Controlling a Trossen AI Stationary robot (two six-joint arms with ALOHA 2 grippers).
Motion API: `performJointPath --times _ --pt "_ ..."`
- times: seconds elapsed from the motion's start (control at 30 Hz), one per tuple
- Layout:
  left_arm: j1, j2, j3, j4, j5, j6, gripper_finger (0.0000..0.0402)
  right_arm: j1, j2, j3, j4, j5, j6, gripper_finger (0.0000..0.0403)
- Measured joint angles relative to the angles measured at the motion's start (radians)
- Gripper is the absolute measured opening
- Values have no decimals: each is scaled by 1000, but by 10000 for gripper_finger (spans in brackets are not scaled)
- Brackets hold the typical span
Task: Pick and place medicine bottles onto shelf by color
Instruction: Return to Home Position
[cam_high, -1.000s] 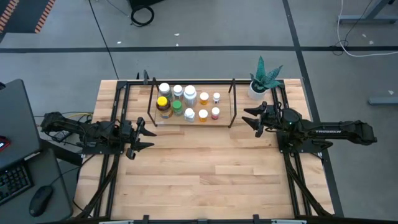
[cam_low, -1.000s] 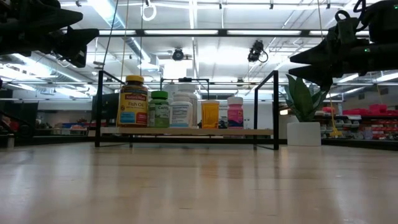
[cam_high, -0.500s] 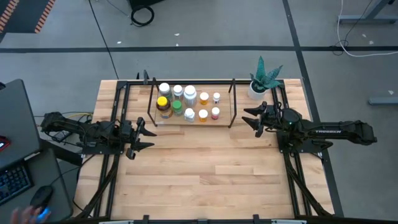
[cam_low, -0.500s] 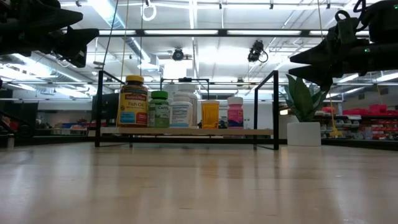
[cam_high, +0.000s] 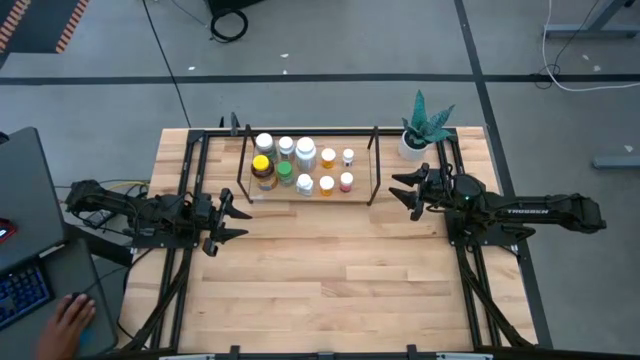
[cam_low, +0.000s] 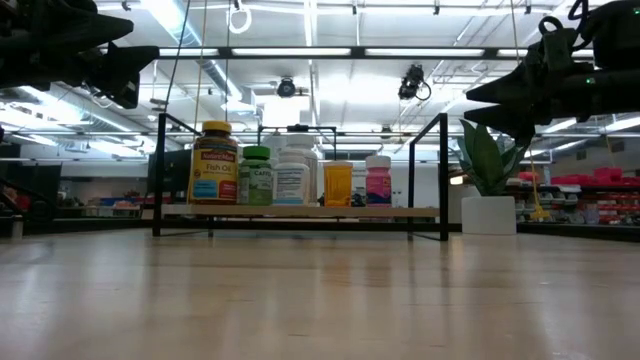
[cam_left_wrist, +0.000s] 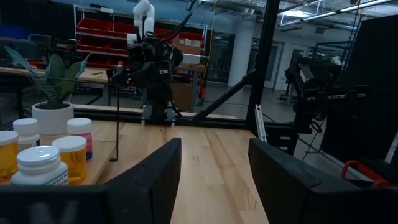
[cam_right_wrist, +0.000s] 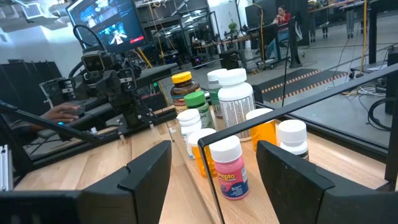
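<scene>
Medicine bottles (cam_high: 306, 151): ten small round plastic cylinders, all upright and close together, in two rows of five on the shelf.
Back row: five white screw caps; the middle one is the widest.
Front row, left end: yellow-capped bottle (cam_high: 261, 165), with an amber-brown body and a red-and-yellow label.
Next to it: green-capped bottle (cam_high: 285, 171), then a white-bodied one, then a translucent orange one with a white cap.
Front row, right end: pink bottle (cam_high: 346, 181), with a glossy pink body and a ribbed white cap.
Shelf (cam_high: 362, 172): low rectangular board of smooth light wood, framed by thin black metal rods, at the far middle of the worktop.
Worktop (cam_high: 330, 270): pale matte wood strips joined in blocks.
Left end effector (cam_high: 240, 222): dark fingers half open and holding nothing, near the shelf's front-left corner but apart from it.
Right end effector (cam_high: 398, 188): fingers partly open and empty, just right of the shelf and pointing toward it.
Plant pot (cam_high: 411, 147): white, with spiky green leaves, beside the shelf's far right corner.
Person's hand (cam_high: 68, 318): off the worktop's left edge, beside a keyboard (cam_high: 25, 290).
</scene>
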Motion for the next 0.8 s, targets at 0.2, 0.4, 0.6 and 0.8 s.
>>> performJointPath --times 0.2,0.4,0.6,0.8 --pt "0 0 0 0 0 0 196 0 0 0 0 0 0 243" --pt "0 0 0 0 0 0 196 0 0 0 0 0 0 243" --pt "0 0 0 0 0 0 194 0 0 0 0 0 0 243" --pt "0 0 0 0 0 0 199 0 0 0 0 0 0 243"
